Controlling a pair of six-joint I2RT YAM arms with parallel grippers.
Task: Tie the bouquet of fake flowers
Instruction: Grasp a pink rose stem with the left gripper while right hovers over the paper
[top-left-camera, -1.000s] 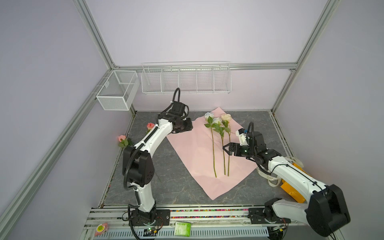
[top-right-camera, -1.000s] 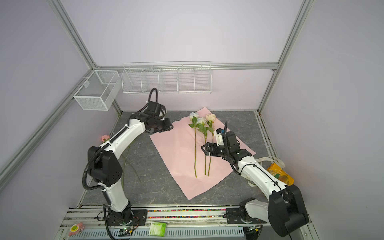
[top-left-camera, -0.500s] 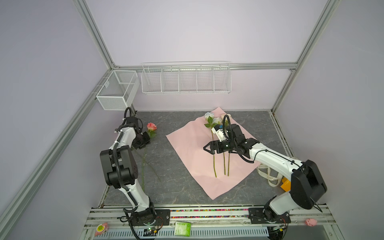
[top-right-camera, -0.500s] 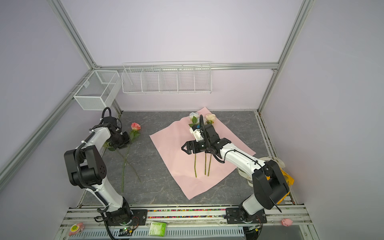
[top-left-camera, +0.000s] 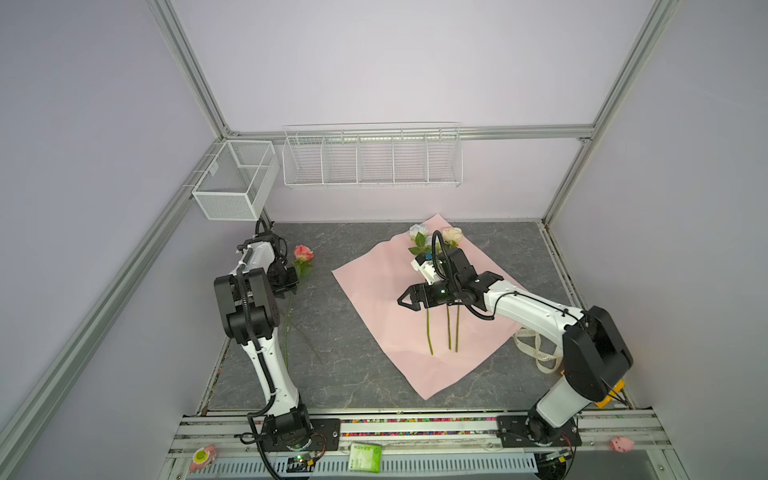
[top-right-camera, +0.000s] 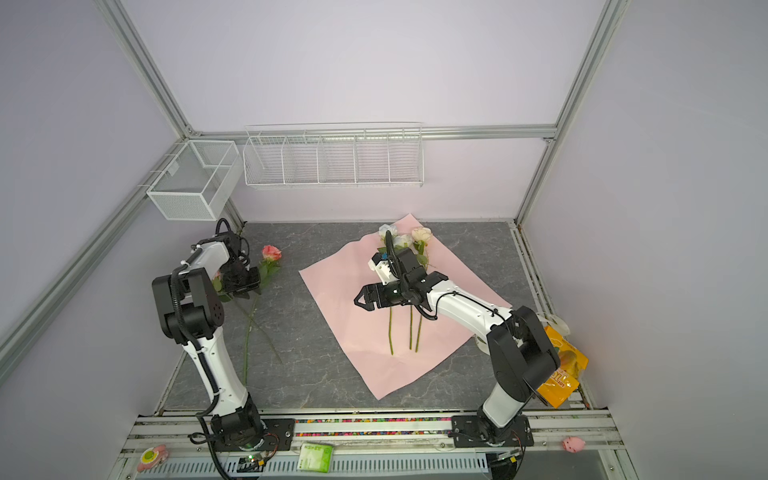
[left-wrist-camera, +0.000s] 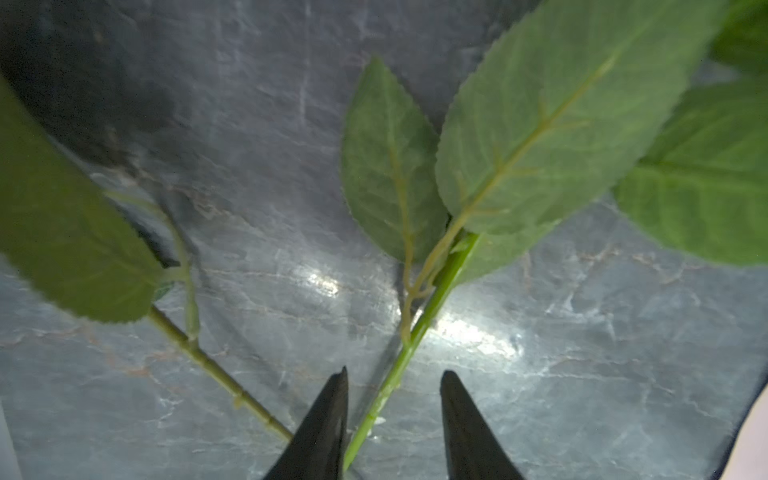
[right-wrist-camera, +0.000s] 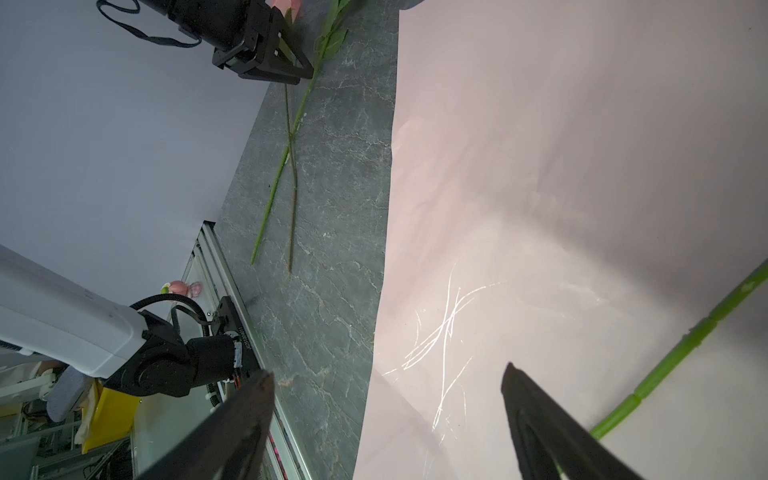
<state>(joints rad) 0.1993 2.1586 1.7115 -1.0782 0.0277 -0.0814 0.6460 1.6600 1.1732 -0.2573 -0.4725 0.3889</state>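
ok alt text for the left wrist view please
The left gripper, black jaws open, straddles a thin bright-green fake-flower stem over the grey marbled tabletop. Broad serrated green leaves fill the upper frame; a duller second stem lies beside it.

3 green-stemmed artificial roses (top-left-camera: 449, 332) lie side by side on a pink paper sheet (top-left-camera: 374, 299). The right gripper (top-left-camera: 405, 300) hovers wide-jawed beside their stems. The left gripper (top-left-camera: 286, 286) is beside a pink rose (top-left-camera: 303, 252).

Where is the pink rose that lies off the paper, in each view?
Top view: pink rose, left of the pink paper.
Top view: same place.
Left wrist: only its stem and leaves.
Right wrist: only its bright stem.
Shared landmark: left gripper over that stem.
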